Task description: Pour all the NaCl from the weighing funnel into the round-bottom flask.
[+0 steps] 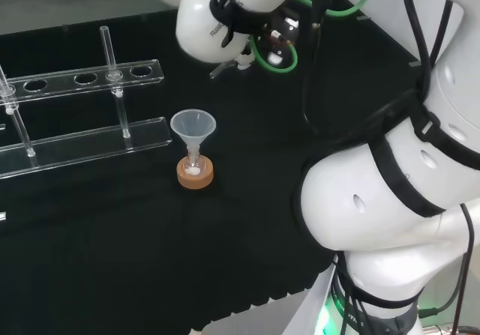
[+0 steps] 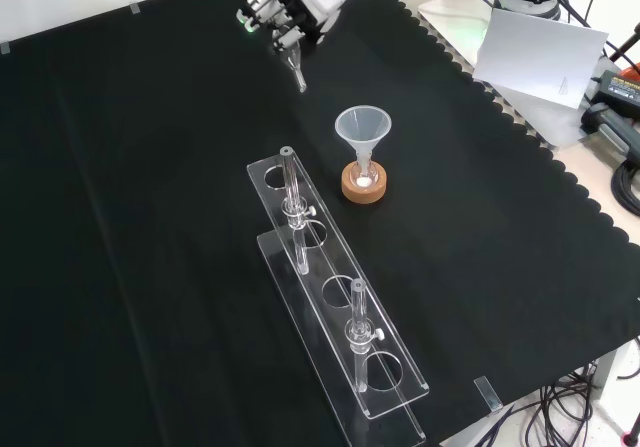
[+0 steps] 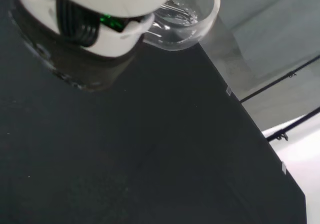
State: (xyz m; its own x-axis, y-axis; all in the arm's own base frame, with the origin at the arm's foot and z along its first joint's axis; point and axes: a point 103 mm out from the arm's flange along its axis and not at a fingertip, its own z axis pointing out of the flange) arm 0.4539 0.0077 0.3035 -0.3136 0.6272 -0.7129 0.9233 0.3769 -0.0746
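Right up against your wrist camera sits the robot hand, a blurry white-and-black lump with a green light on it, and tucked in beside it is the clear bowl of the weighing funnel. Your fingers are curled around that funnel, so it's held, not lying on the surface.

From the front view you can see the robot hand up near the far edge of the black cloth, with the weighing funnel sticking out below it, thin stem pointing down and tilted a bit. It's up off the cloth and well apart from the flask. I can't tell whether there's any salt left in it.

The round-bottom flask sits on its cork ring roughly mid-cloth, with a clear cone funnel standing upright in its neck. In the head view you can make out a bit of white stuff at the bottom of the flask, inside the cork ring, with the cone funnel on top.

Just beside the flask, closer to the front camera, is a clear acrylic rack with round holes, and two glass tubes stand in it, one at the flask end and one farther along.
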